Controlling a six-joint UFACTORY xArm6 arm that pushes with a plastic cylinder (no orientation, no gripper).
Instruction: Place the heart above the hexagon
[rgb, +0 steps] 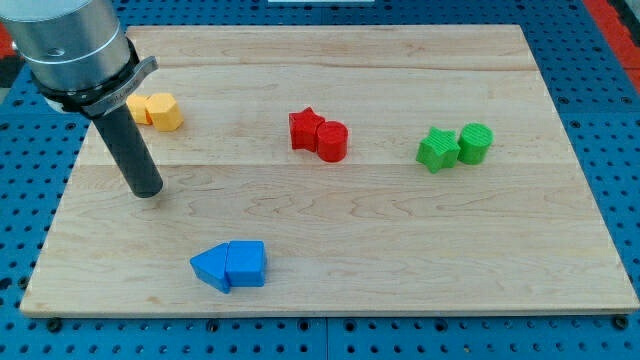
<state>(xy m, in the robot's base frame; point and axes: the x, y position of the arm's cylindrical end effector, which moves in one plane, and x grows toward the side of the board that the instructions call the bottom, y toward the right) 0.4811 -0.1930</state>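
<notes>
Two yellow blocks touch near the board's top left. The right one (165, 111) looks like the hexagon. The left one (137, 106) is partly hidden behind my rod, so its shape is unclear; it may be the heart. My tip (147, 191) rests on the board below the yellow pair and slightly to their left, apart from them. It is above and to the left of the blue blocks.
A red star (305, 129) touches a red cylinder (333, 141) at the centre top. A green star (437, 149) touches a green cylinder (475, 143) on the right. A blue cube (212, 268) and a blue wedge-like block (246, 263) touch near the bottom.
</notes>
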